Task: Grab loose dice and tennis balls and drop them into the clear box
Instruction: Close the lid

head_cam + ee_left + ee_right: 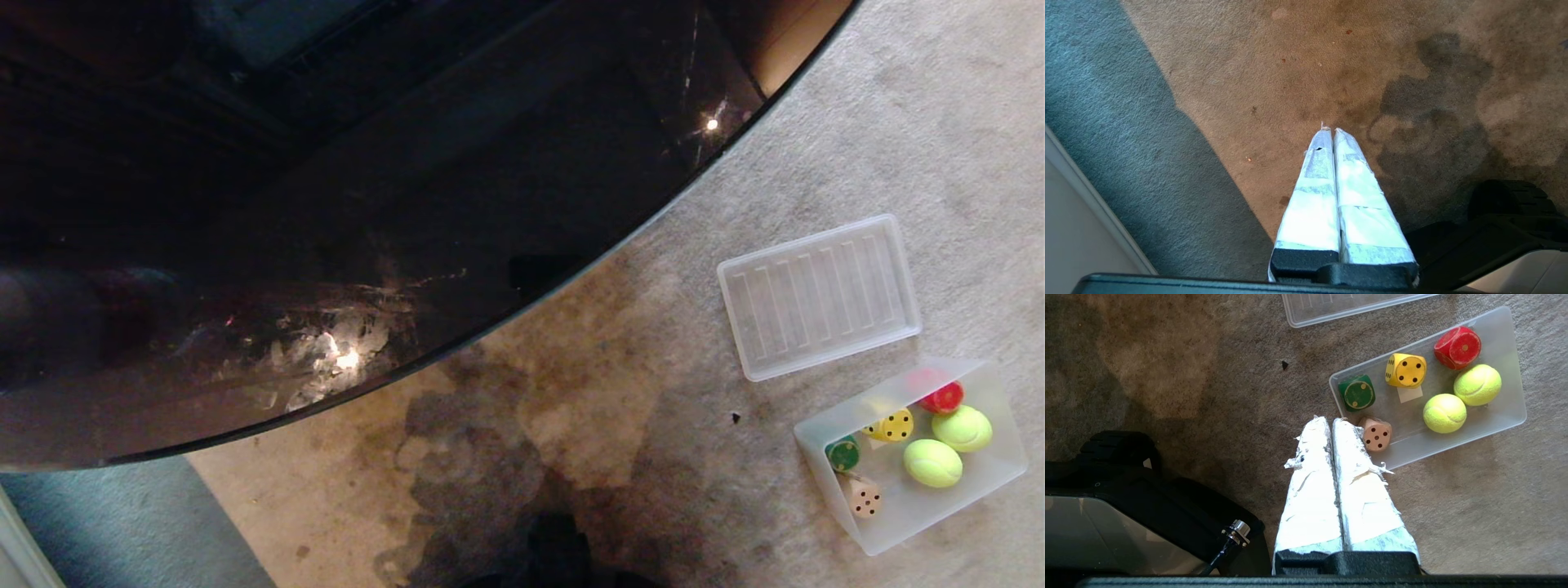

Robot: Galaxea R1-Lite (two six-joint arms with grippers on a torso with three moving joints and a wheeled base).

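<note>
On carpet [1167, 355], the clear box [1502, 326] lies beside the closed right end effector [1331, 421].

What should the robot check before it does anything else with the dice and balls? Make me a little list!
1. All four dice in the clear box: ok. The red die, yellow die, green die and tan die lie inside.
2. Both tennis balls in the box: ok.
3. Anything loose on the carpet: ok in these views; beyond them, cannot tell.
4. Left gripper empty: ok, shut on nothing, over bare carpet.
5. Right gripper empty: ok, shut on nothing, above the carpet beside the box's corner.
6. Lid on the box: not ok, it lies on the carpet beside it.
</note>
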